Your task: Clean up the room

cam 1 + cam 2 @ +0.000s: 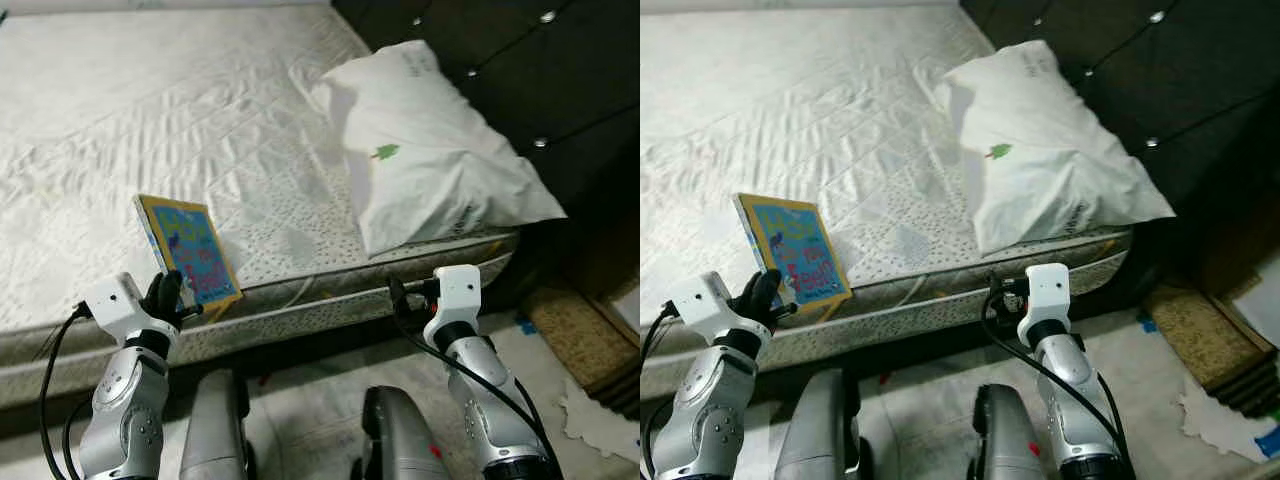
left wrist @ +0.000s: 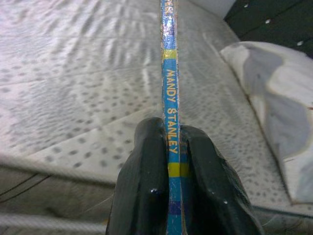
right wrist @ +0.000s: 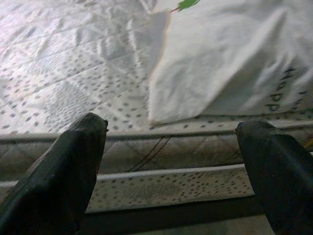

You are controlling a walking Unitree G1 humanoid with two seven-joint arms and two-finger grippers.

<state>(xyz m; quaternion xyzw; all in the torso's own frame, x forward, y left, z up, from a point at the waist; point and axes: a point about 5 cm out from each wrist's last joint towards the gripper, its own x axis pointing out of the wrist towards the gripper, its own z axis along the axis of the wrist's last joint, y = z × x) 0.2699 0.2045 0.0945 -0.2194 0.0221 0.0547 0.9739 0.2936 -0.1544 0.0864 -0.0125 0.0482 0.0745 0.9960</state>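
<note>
Bedroom scene viewed from above the robot's own arms. A bare, quilted white mattress [image 1: 150, 110] with a dotted border fills most of the field; a dark buttoned headboard [image 1: 520, 70] stands at the robot's right. A white pillow [image 1: 430, 150], printed with a small green motif and grey lettering, lies at the head of the mattress, its lower corner reaching the front edge. Pale tiled floor [image 1: 310, 400] shows below the bed; a brown mat [image 1: 575, 340] and scraps of white paper [image 1: 600, 420] lie on the floor to the right.

Left claw [image 1: 172, 298]: raised at the front edge of the mattress, its two black fingers [image 2: 146, 176] pressed together on the lower spine of a thin children's book [image 1: 188, 252]. The book stands upright and slightly tilted, over the mattress edge. Its cover is blue with a yellow border and coloured lettering; in the left wrist view the blue-and-yellow spine [image 2: 169, 98] runs straight up between the finger pads and bears the words "MANDY STANLEY".

Right claw [image 3: 171, 161]: held in front of the mattress side, below the pillow, with its fingers [image 3: 63, 166] spread wide apart and nothing between them. Black cables run along both silver arms.
</note>
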